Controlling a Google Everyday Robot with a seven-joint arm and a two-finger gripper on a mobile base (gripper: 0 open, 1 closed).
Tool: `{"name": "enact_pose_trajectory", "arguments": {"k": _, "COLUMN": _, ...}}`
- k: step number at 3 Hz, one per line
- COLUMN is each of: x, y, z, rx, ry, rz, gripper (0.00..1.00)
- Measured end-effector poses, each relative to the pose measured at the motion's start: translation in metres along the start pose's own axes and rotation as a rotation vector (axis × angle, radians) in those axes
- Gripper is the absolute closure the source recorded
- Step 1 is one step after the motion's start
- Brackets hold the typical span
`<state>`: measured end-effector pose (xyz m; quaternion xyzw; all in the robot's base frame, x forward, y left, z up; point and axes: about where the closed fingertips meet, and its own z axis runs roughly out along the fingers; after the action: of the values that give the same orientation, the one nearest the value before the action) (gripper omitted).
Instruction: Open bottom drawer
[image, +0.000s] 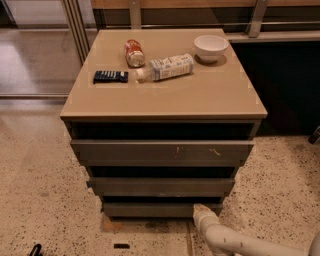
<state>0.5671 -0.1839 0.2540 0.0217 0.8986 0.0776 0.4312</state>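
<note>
The bottom drawer (150, 209) is the narrowest, lowest dark grey-brown front of the three, just above the floor. Above it are the mid-sized grey front (160, 186) and the widest front (160, 150) with pale scratch marks. My gripper (201, 212) is at the end of the white arm that comes in from the lower right. Its tip touches the right end of the bottom drawer front.
On the cabinet top (210, 95) lie a red can (133, 52), a white bottle (167, 67), a dark snack packet (110, 76) and a white bowl (210, 47). Speckled floor (45, 190) surrounds the cabinet. A dark wall panel (285, 85) stands at the right.
</note>
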Motion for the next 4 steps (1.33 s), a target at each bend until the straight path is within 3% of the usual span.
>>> {"name": "enact_pose_trajectory", "arguments": {"k": 2, "x": -0.018, "y": -0.029, "z": 0.023, "rx": 0.083, "ry": -0.036, "rz": 0.012, "gripper": 1.0}}
{"name": "enact_pose_trajectory", "arguments": {"k": 4, "x": -0.013, "y": -0.029, "z": 0.035, "rx": 0.101, "ry": -0.02, "rz": 0.014, "gripper": 1.0}}
